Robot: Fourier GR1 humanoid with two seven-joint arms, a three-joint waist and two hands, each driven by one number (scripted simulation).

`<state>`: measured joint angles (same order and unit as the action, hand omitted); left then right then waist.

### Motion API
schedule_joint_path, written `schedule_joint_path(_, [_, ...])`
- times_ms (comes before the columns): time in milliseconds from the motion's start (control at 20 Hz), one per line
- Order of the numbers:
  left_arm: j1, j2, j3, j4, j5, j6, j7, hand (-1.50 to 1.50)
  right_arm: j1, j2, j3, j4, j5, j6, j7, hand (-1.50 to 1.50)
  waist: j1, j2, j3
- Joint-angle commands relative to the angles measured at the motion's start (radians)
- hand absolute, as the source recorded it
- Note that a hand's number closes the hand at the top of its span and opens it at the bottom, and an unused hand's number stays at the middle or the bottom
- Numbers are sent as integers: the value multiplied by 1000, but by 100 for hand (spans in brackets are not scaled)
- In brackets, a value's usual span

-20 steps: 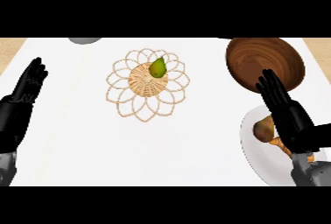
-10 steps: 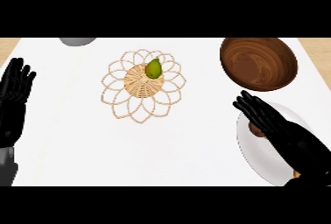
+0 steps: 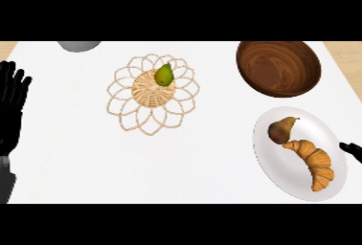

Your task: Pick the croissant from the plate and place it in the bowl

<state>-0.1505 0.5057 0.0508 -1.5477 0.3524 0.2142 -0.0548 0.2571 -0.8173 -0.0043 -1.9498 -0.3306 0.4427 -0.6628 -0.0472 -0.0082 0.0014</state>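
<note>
A golden croissant (image 3: 314, 161) lies on the white plate (image 3: 283, 160) at the right, next to a brown pear (image 3: 280, 130). Beyond the plate, at the back right, stands the dark wooden bowl (image 3: 278, 68) with nothing in it. Only a black fingertip of my right hand (image 3: 352, 150) shows at the right edge, just beside the plate and clear of the croissant. My left hand (image 3: 10, 107) rests open at the left edge, fingers pointing up, far from the plate.
A woven wicker trivet (image 3: 152, 99) lies at the centre back with a green pear (image 3: 164, 75) on it. A grey object (image 3: 78, 45) is cut off at the top left. The wooden counter edge shows at the far right.
My right hand has drawn back toward the right edge, uncovering the plate, croissant and brown pear. The view has shifted so the left hand sits further out at the left.
</note>
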Motion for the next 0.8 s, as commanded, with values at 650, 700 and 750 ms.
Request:
schedule_joint_path(650, [-49, -11, 23, 60, 3, -44, -4, 0, 160, -466, -377, 105, 369, 196, -134, -150, 25, 6, 0])
schedule_joint_path(700, [-69, -36, -9, 31, -23, -11, 10, 0, 168, -474, -387, 138, 425, 174, -189, -150, 24, 6, 1])
schedule_joint_path(750, [-67, -33, -2, 82, -29, -31, -21, 0, 138, -527, -398, 138, 405, 184, -158, -150, 31, 10, -1])
